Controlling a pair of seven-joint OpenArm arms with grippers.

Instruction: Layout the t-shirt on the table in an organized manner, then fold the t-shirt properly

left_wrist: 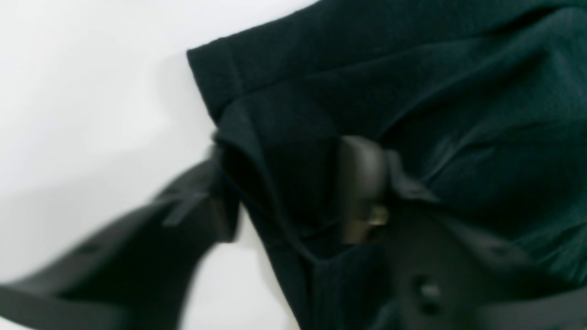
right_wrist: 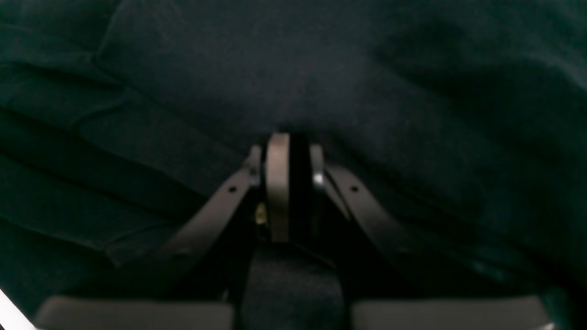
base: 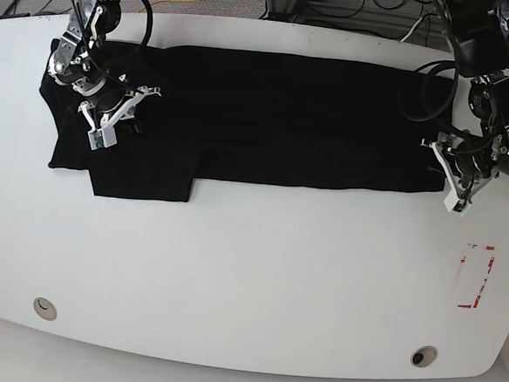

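We are looking at the tabletop [base: 249, 269], which is filling nearly the whole base view, white and mostly bare in its lower half. The t-shirt [base: 286, 114] is lying across the upper part of that frame as a long black band, already folded lengthwise, with a sleeve flap hanging down at the lower left of the cloth. Judging by this, we are partway through the folding, with the layout done and the cross-folds not yet made.

The right gripper [base: 111, 115] is sitting over the cloth at the upper left of the base view. In the right wrist view we are seeing its fingers [right_wrist: 277, 183] drawn close together, with dark cloth all around the tips; whether they are pinching fabric we cannot tell.

The left gripper [base: 455, 174] is working at the band's end at the right of the base view. In the left wrist view its fingers [left_wrist: 362, 183] are standing apart, one over the cloth edge and one on bare tabletop, the picture being blurred.

The next move, we judge, is calling for both grippers to pinch an end and carry it over evenly.
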